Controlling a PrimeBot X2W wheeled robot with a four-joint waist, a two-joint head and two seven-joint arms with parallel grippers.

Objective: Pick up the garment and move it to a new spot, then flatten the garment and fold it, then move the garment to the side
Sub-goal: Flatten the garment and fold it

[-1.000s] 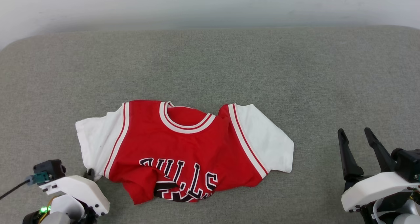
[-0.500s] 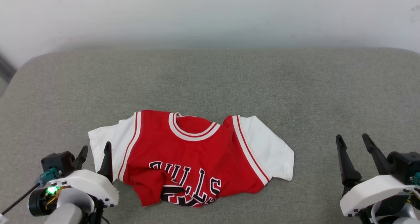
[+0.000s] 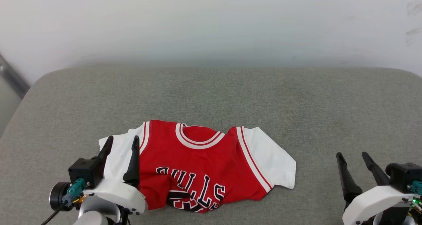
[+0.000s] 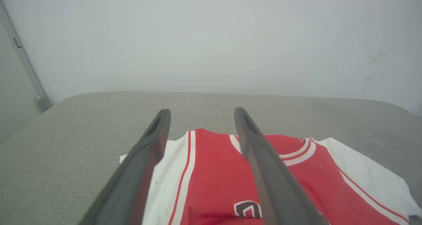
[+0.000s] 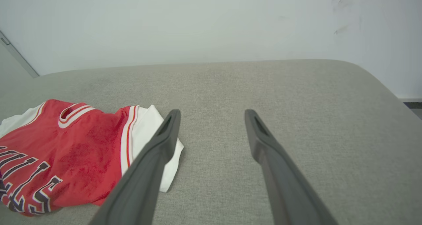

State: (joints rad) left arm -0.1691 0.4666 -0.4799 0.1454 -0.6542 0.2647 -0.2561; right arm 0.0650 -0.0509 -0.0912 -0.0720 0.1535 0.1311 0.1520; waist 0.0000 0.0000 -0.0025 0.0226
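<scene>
Our left gripper is no longer pinching low by the shirt's edge. It is lifting up now with its two fingers spread wide, and it is holding nothing. Our head is tipping up too, so we are seeing more of the wall. Our right gripper is staying spread wide as well, off to the side and well apart from the garment.

We are thinking the garment is light, soft and floppy. It is going to bend and sag when we are lifting it, and it is not going to break. We are guessing the best spots to grab are the two shoulders, where the white is meeting the red. The bottom corners are looking good for pulling it flat.

The garment is lying front up on the grey cushion, near our edge and a bit to our left. It is showing red cloth, a white left sleeve with our left fingers hanging over it, a white right sleeve, a striped neckline and black letters. Its bottom part is bunching up, so the letters are looking bent.
</scene>
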